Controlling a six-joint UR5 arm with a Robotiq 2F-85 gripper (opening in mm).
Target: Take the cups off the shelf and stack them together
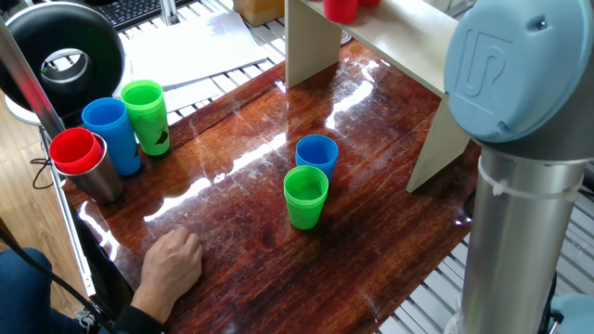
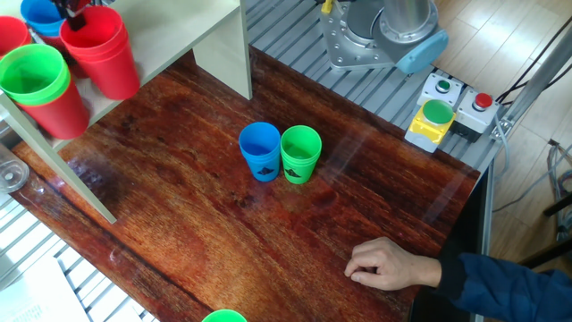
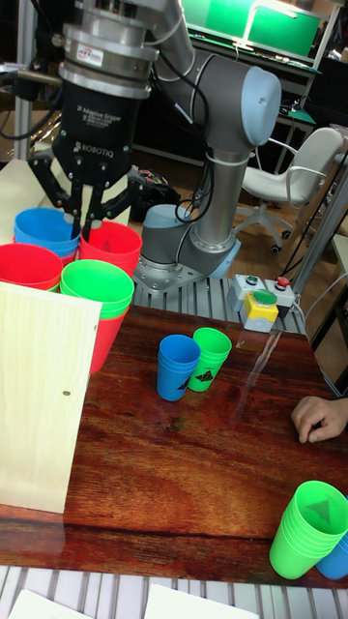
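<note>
My gripper (image 3: pixel 87 230) hangs over the shelf (image 2: pixel 179 36), shut on the rim of a red cup (image 2: pixel 103 49), which looks like two nested cups. In the one fixed view only the base of that red cup (image 1: pixel 341 8) shows, above the shelf (image 1: pixel 390 37). A blue cup (image 3: pixel 43 232), another red cup (image 3: pixel 27 266) and a green cup (image 3: pixel 97 282) nested on a red one stand beside it on the shelf. On the table a blue cup (image 2: pixel 260 150) and a green cup (image 2: pixel 300 152) stand side by side.
A person's hand (image 2: pixel 389 264) rests near the table's front edge. Green (image 1: pixel 146 113) and blue (image 1: pixel 110 134) cup stacks and a grey metal tumbler (image 1: pixel 97 181) holding a red cup stand at one corner. A button box (image 2: pixel 438 116) lies beside the arm's base (image 2: pixel 375 36).
</note>
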